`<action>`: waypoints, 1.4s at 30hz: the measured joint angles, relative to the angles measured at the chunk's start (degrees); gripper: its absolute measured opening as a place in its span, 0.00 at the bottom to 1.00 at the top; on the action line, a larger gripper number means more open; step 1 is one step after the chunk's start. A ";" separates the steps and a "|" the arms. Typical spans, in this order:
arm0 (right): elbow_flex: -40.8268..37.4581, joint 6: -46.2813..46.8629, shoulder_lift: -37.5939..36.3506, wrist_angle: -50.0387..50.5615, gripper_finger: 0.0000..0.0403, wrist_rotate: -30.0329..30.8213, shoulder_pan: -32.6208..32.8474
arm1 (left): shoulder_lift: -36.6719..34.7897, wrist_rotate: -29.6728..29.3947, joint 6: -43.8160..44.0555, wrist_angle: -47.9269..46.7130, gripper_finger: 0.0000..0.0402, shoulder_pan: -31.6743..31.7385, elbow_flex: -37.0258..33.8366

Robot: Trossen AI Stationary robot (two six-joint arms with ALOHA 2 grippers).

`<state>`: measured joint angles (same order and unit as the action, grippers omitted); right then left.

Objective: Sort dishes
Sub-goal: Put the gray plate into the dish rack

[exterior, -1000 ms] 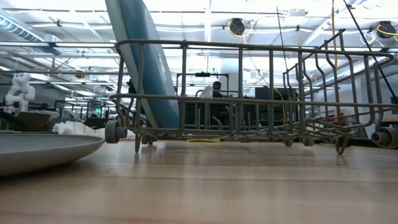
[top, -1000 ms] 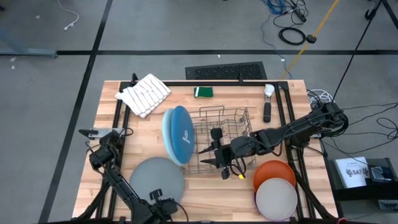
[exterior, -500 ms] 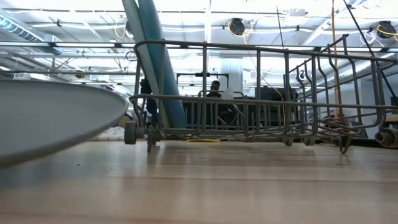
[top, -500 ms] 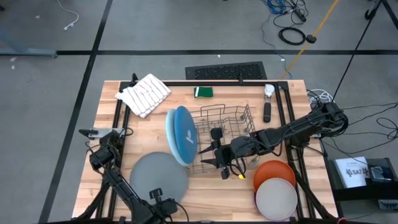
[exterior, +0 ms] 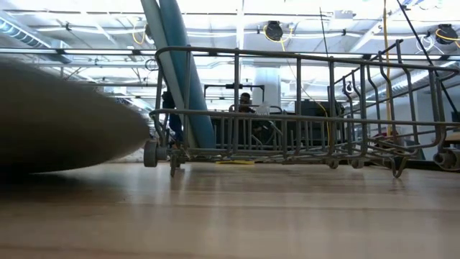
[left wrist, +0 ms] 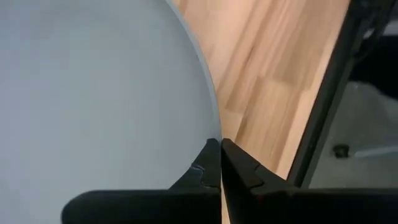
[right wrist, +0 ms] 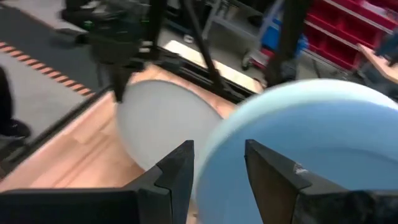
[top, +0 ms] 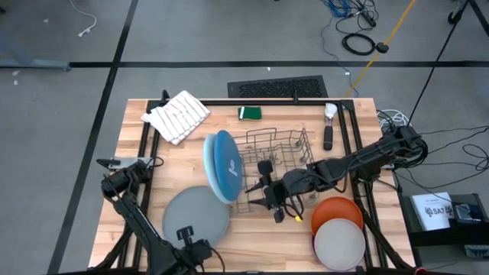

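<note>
I see the grey plate [top: 195, 215] at the near left of the counter [top: 260, 229], its near edge pinched by my left claw [left wrist: 220, 163], whose fingers are pressed together on the rim. Two blue plates [top: 222, 165] stand on edge at the left end of the wire dish rack [top: 276, 169]. My right claw [right wrist: 219, 167] sits just beside them, over the rack, fingers spread and holding nothing. The orange plate [top: 336, 210] and the off-white plate [top: 340, 244] lie overlapping at the near right.
</note>
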<state>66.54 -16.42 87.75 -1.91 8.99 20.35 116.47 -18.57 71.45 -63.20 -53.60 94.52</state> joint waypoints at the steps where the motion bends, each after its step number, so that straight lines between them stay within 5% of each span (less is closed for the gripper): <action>1: 0.00 -0.71 0.08 0.06 0.34 -0.17 0.54 | -0.31 -0.80 -0.02 0.05 0.00 0.00 -0.01; 9: 0.02 -2.91 1.97 0.33 0.34 -0.37 3.92 | -2.62 -4.07 -0.27 0.71 0.00 -0.04 0.04; 17: 0.21 -3.33 13.28 -5.19 0.34 -0.11 5.43 | -2.99 -4.48 -1.38 2.15 0.00 -0.04 0.09; 26: 12.78 -8.13 27.07 -2.55 0.46 4.81 8.19 | -3.02 -5.11 -1.42 2.95 0.00 -0.04 0.09; 30: 18.22 -10.72 32.84 -1.79 0.50 11.80 8.88 | -3.02 -5.31 -1.36 2.98 0.00 -0.04 0.09; 42: 27.98 -15.83 43.67 3.81 0.38 15.12 8.49 | -3.02 -5.97 -1.38 4.46 0.00 -0.04 0.11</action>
<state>94.52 -32.25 131.41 1.90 24.11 28.84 113.45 -24.54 70.06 -58.74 -53.65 94.63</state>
